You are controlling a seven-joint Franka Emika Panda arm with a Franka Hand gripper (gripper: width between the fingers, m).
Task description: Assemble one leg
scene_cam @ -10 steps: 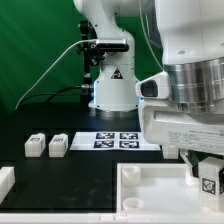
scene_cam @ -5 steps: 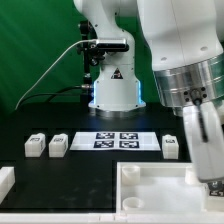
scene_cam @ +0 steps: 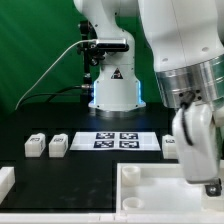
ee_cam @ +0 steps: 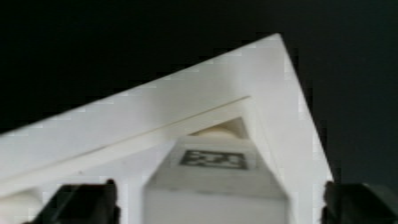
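The gripper (scene_cam: 212, 187) hangs over the large white rimmed plastic panel (scene_cam: 150, 190), jaws' state unclear, stubby white tagged legs (scene_cam: 58, 146) seemingly unfitted on the table (scene_cam: 90, 170).

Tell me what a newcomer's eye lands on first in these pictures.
The big white arm fills the exterior view's right, its gripper low over the corner of the white tray-like panel. Behind it, the marker board lies on the black table, with two small white legs toward the exterior view's left and a third beside the arm. In the wrist view, a tagged leg sits in the panel's corner.
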